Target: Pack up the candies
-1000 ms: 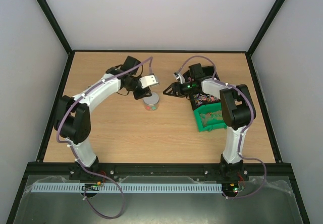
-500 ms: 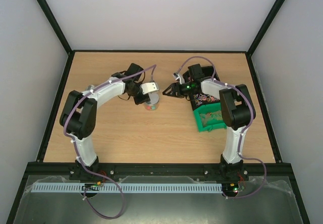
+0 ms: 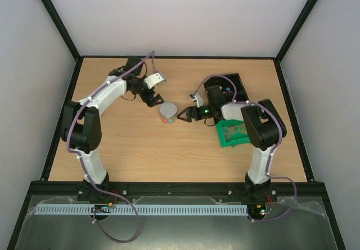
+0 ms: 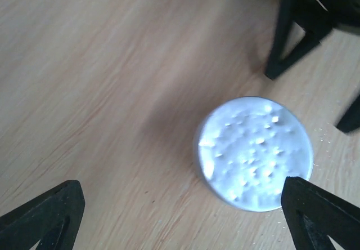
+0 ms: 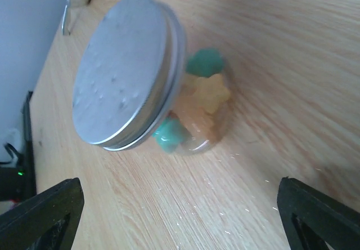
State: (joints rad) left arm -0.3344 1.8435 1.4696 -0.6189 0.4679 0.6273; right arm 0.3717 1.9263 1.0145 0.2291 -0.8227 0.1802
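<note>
A small clear jar (image 3: 168, 114) stands on the wooden table with a silver lid (image 4: 253, 151) on it. Through its glass wall I see the candies (image 5: 209, 91), green, yellow and teal pieces. My left gripper (image 3: 153, 99) hangs open just behind and left of the jar, and its wrist view looks down on the lid. In that view the gripper (image 4: 180, 222) has nothing between its tips. My right gripper (image 3: 183, 115) stands open just right of the jar at table height. The jar (image 5: 185, 109) lies ahead of its fingers (image 5: 180, 222), not between them.
A green bin (image 3: 223, 139) with some pieces in it sits under the right forearm. A black tray (image 3: 232, 82) lies behind it at the back right. Fine white crumbs dot the wood around the jar.
The left gripper has opened, let go of the lid on the jar and drawn back to the rear left. The right gripper has opened wider and moved nearer, close beside the jar.
</note>
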